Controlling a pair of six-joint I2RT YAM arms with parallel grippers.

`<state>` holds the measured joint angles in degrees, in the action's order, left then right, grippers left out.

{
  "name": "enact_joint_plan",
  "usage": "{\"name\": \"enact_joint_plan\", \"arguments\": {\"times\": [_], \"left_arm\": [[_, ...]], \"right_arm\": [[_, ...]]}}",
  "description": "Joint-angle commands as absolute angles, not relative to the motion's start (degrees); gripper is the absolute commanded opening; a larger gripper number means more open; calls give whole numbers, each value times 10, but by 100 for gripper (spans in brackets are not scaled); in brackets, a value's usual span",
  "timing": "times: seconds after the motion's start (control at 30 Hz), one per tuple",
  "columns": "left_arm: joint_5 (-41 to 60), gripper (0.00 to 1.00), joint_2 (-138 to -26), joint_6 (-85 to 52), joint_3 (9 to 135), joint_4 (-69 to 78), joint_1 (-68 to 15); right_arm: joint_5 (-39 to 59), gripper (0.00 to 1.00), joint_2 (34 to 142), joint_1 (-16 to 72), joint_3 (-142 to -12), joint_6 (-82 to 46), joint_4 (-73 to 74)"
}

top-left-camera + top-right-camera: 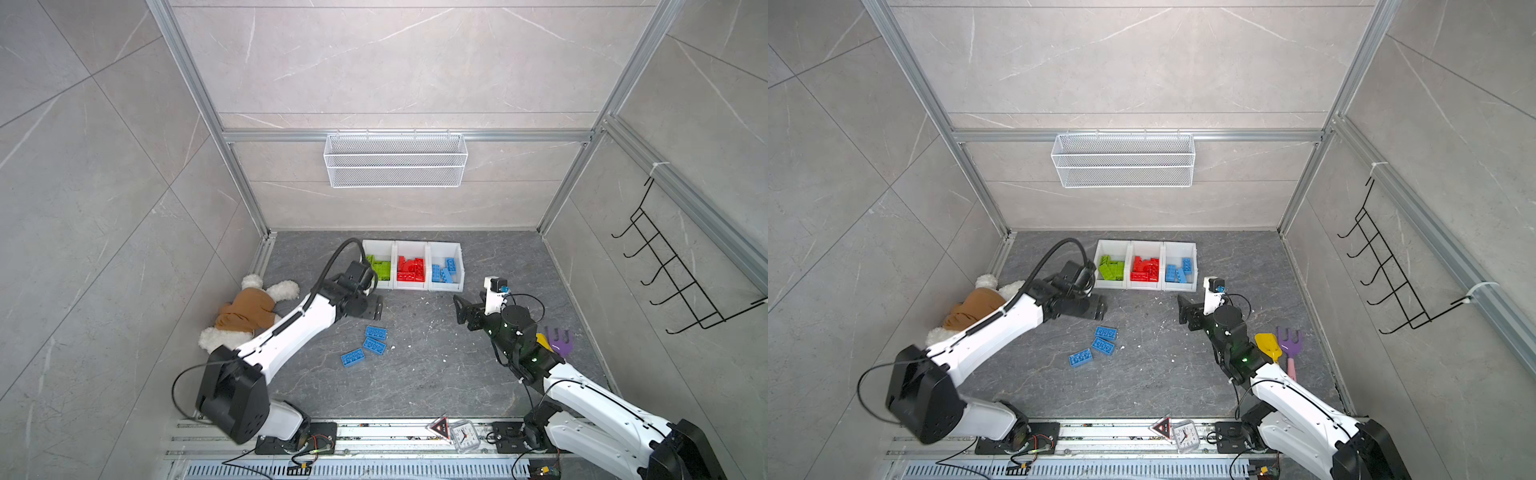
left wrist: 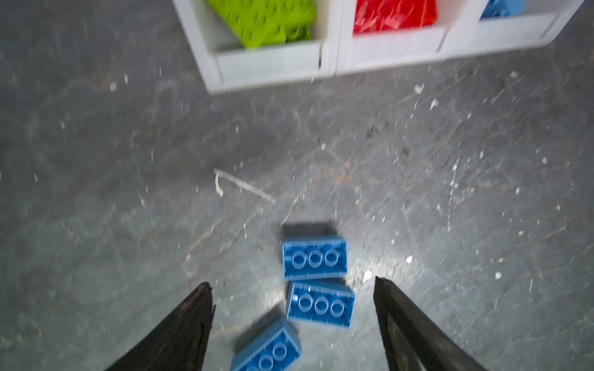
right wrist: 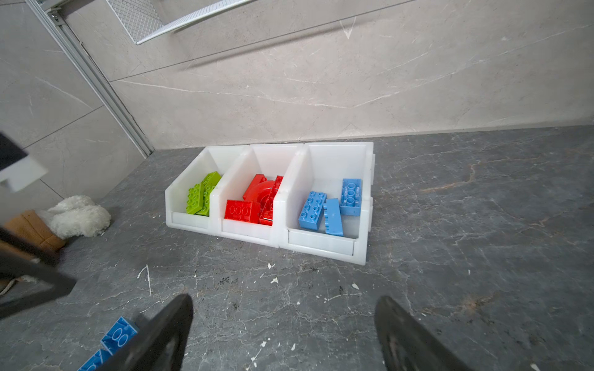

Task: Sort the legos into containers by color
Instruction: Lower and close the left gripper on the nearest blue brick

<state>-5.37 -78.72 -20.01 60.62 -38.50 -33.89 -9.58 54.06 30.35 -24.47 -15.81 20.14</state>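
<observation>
Near the middle of the table's (image 1: pixel 436 374) back edge: three white containers (image 1: pixel 411 248) joined in a row, low fronts facing the arms. In both top views, sorted so far as follows: green legos (image 1: pixel 380 268) in the left container, red legos (image 1: pixel 410 270) in the middle one together with a red arch-shaped piece (image 3: pixel 265 189), blue legos (image 1: pixel 444 270) in the right one. Seen from the right wrist view, three blue ones in there: one studs up, one on its side, one hollow side up. Not yet sorted: three loose blue legos (image 1: pixel 374 346) lying close together on the table, hollow undersides up, left of the table's middle and well in front of the green container. Left hand (image 2: pixel 293 286): hovers between the containers and those three, jaws spread wide, grips nothing; much blurred in the left wrist view, with two of the loose pieces showing between the jaws. Right hand (image 3: pixel 283 299): points toward the containers from the table's right half, jaws likewise wide apart and empty, well apart from the loose pieces. Toward the table's left edge, a plush toy (image 1: pixel 249 309) in a brown garment. Near the right edge, just beside the right arm, a yellow shovel (image 1: pixel 1268 347) and a purple rake (image 1: pixel 1289 340).
</observation>
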Motion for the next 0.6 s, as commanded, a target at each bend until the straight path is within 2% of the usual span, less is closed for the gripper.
{"name": "enact_joint_plan", "arguments": {"times": [0.0, 0.2, 0.57], "left_arm": [[-32, 82, -734, -265, 534, -388, -346], [-14, 83, -691, -276, 445, -307, -354], [-44, 84, -744, -263, 416, -272, -370]], "right_arm": [[-90, 90, 546, 303, -264, -156, 192], [-90, 90, 559, 304, -267, -155, 195], [-89, 90, 562, 304, -267, -153, 195]]}}
